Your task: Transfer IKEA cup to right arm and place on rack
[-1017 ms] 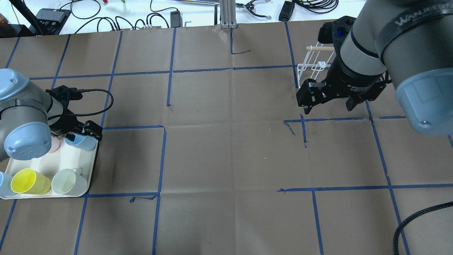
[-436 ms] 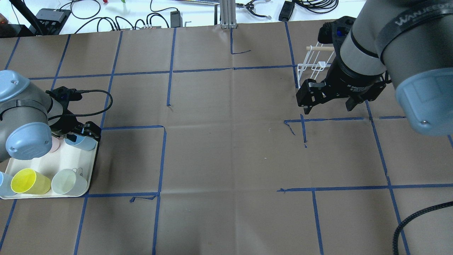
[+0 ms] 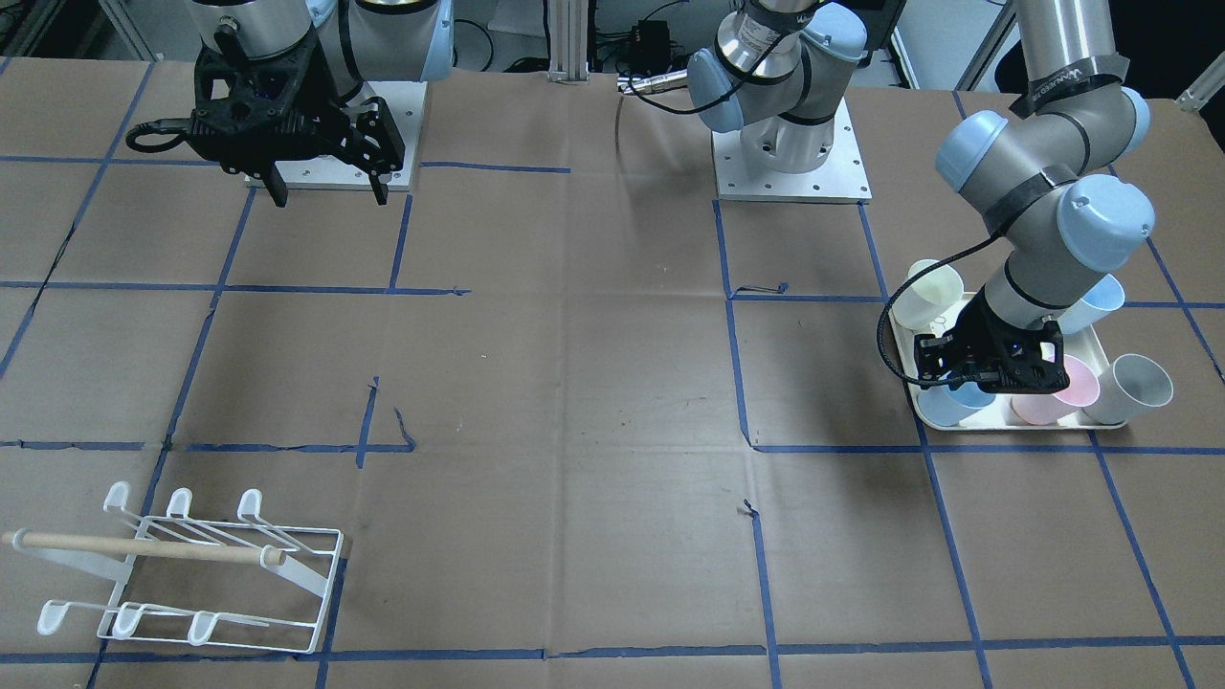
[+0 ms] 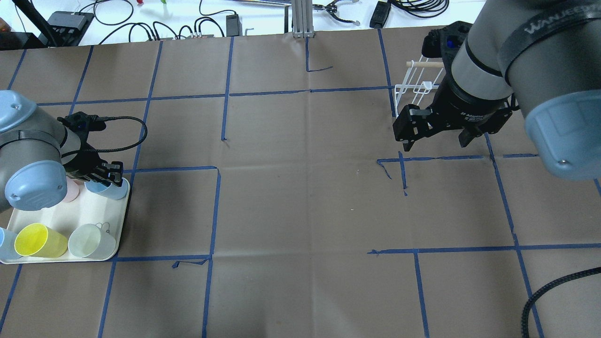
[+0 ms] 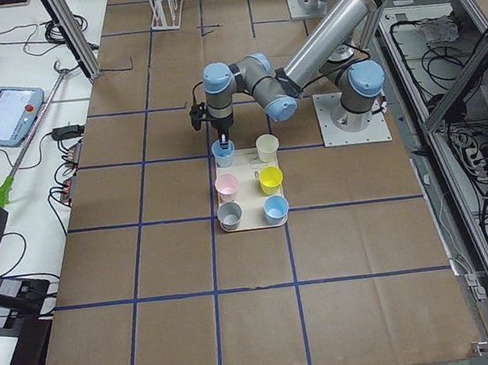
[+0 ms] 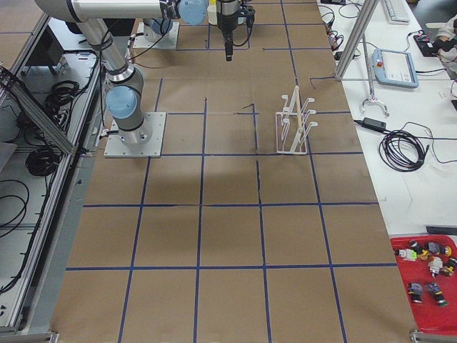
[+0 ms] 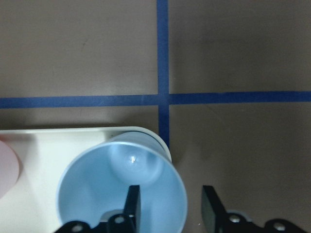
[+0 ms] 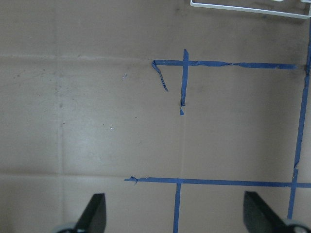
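A light blue cup (image 4: 111,189) stands upright at the far right corner of the cream tray (image 4: 56,218). It also shows in the left wrist view (image 7: 109,187) and in the front view (image 3: 949,407). My left gripper (image 4: 107,178) is low over it. One finger (image 7: 132,203) is inside the cup and the other is outside, astride the wall with a gap showing. My right gripper (image 4: 435,141) is open and empty, hovering just in front of the white wire rack (image 4: 413,89). The rack (image 3: 220,565) holds no cups.
The tray also holds a yellow cup (image 4: 37,240), a pale whitish cup (image 4: 91,241), a pink cup (image 4: 71,190) and a blue one at the view's left edge. Blue tape lines cross the brown table. Cables and boxes lie beyond the far edge.
My left gripper's fingers have drawn closer together around the blue cup's wall. The right arm has not moved.
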Motion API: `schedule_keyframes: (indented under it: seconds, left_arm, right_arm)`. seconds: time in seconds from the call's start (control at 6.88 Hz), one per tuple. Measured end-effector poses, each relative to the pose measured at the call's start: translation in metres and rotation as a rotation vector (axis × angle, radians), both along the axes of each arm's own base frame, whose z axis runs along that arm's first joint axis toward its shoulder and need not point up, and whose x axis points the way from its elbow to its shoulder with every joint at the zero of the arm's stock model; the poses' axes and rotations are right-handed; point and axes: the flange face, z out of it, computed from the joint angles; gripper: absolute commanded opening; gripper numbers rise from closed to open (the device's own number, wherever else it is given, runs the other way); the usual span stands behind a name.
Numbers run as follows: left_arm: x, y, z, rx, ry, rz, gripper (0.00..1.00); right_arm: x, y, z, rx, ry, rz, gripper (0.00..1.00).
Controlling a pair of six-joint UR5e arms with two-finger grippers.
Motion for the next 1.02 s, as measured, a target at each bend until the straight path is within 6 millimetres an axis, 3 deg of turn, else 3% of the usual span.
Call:
schedule_keyframes:
  seconds: [0.29, 0.58, 1.02]
  left_arm:
    - [0.002, -0.003, 0.014, -0.016, -0.016, 0.0, 0.0]
    - [0.005, -0.012, 0.047, -0.029, -0.023, 0.0, 0.0]
    - [0.011, -0.041, 0.159, -0.02, -0.004, 0.001, 0.0]
  right_arm:
    - [0.0, 0.0, 0.0, -0.001, 0.0, 0.0, 1.0]
    - [0.0, 0.0, 0.0, -0.001, -0.001, 0.0, 1.0]
    - [0.0, 0.0, 0.001, -0.002, -0.001, 0.0, 1.0]
